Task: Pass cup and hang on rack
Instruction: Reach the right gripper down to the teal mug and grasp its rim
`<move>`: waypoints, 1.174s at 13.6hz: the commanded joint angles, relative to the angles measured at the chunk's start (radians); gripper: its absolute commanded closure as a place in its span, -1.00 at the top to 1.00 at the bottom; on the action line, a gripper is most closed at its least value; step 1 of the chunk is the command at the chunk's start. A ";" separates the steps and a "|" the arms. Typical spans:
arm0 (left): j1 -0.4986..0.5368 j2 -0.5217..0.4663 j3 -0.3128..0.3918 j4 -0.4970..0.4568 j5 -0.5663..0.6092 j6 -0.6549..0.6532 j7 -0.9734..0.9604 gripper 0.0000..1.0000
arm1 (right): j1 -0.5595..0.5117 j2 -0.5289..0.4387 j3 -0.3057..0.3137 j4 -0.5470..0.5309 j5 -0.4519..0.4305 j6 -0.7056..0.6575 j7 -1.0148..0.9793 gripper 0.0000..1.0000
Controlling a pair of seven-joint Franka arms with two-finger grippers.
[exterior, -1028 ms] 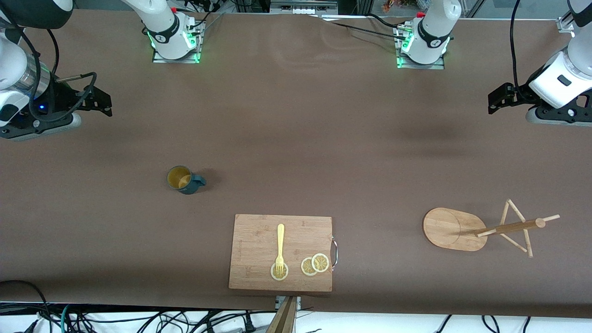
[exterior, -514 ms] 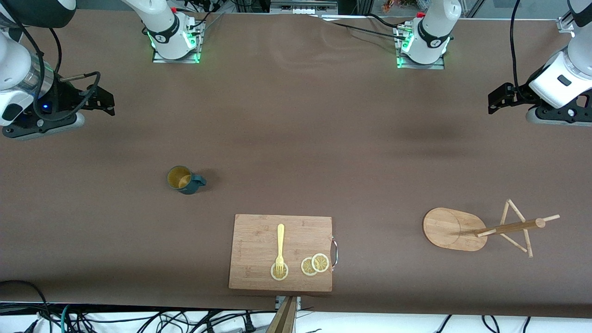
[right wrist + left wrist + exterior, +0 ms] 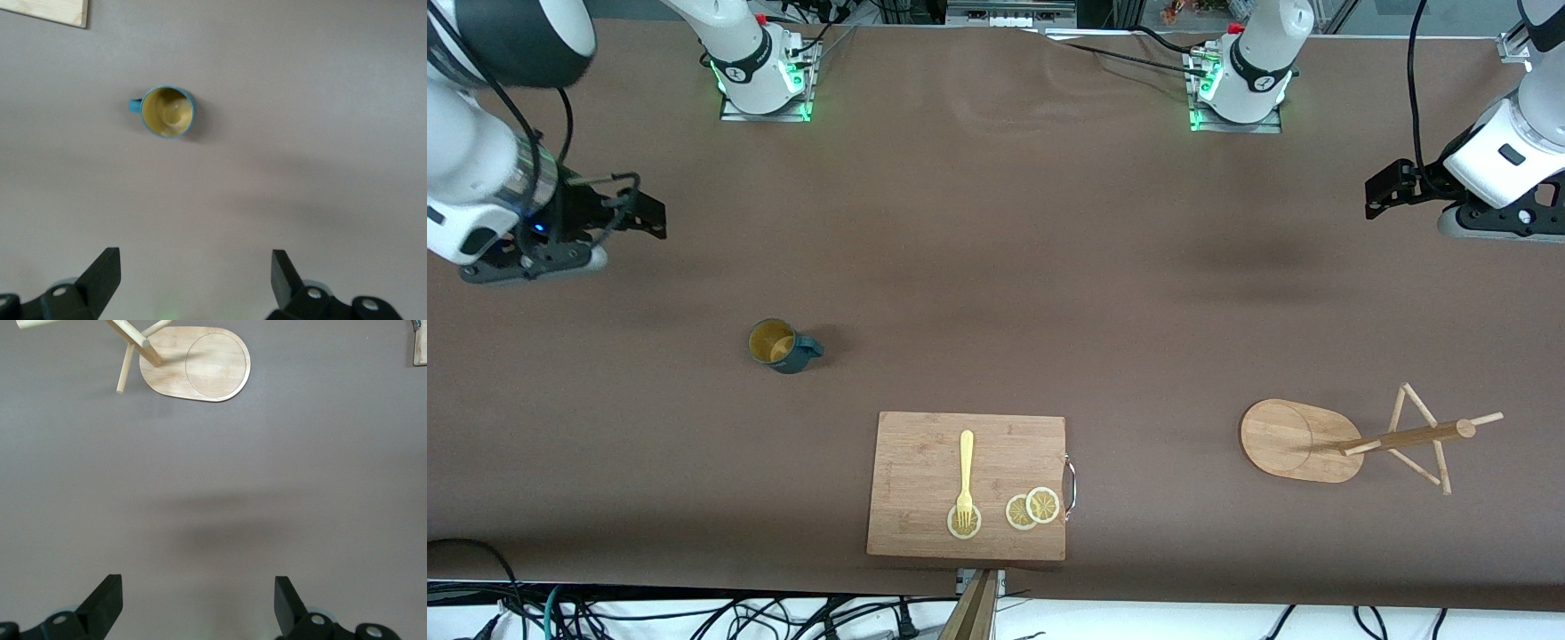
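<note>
The cup (image 3: 781, 345) is seen standing upright on the table (image 3: 996, 267), toward the right arm's end, its mustard-yellow inside showing and its small handle turned toward the left arm's end; in the right wrist view it (image 3: 167, 111) appears alone on bare cloth, with nothing touching it. The right gripper (image 3: 645, 213) is held in the air over the table at the right arm's end, well apart from the cup, and its fingers (image 3: 103, 270) are seen spread wide with nothing between them. The rack (image 3: 1352, 437) is placed toward the left arm's end, its oval base flat on the table, its post rising from the base and thin pegs sticking out near the top; its base (image 3: 197, 363) is also shown in the left wrist view. The left gripper (image 3: 1383, 191) is held in the air over the table at the left arm's end, where that arm waits, its fingers (image 3: 107, 600) likewise parted and empty. A cutting board (image 3: 925, 444) is laid between cup and rack, nearer to the front camera than both, and on it a yellow fork (image 3: 966, 476) and three lemon slices (image 3: 1032, 508) are found, the fork's tines resting on one slice
</note>
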 commanded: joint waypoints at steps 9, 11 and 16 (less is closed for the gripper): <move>0.005 -0.016 0.001 -0.012 -0.015 0.007 0.008 1.00 | 0.038 0.235 0.006 -0.194 0.014 0.447 0.098 0.83; 0.005 -0.015 0.000 -0.012 -0.015 0.007 0.008 1.00 | 0.038 0.270 0.006 -0.194 0.014 0.486 0.098 0.82; 0.005 -0.013 0.000 -0.010 -0.015 0.008 0.007 1.00 | 0.038 0.332 0.008 -0.239 0.028 0.617 0.098 0.35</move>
